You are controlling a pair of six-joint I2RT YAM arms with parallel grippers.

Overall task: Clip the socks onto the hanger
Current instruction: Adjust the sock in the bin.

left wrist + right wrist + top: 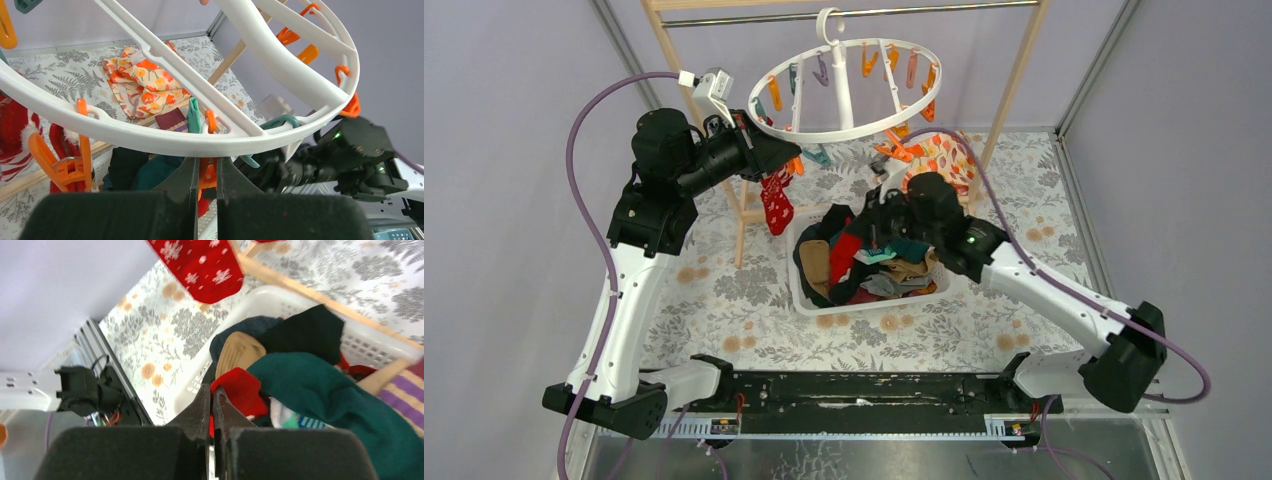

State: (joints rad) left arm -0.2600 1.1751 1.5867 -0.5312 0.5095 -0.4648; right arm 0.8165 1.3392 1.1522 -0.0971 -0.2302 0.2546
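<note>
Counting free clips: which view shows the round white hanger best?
Top external: the whole hanger, with all its clips, is in frame. Left wrist shows only a close section of it and a few clips; right wrist shows none of it.

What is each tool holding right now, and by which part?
Left tool pinches an orange clip by the part hanging below the hanger ring. Right tool pinches the red sock in the basket by its near edge.
</note>
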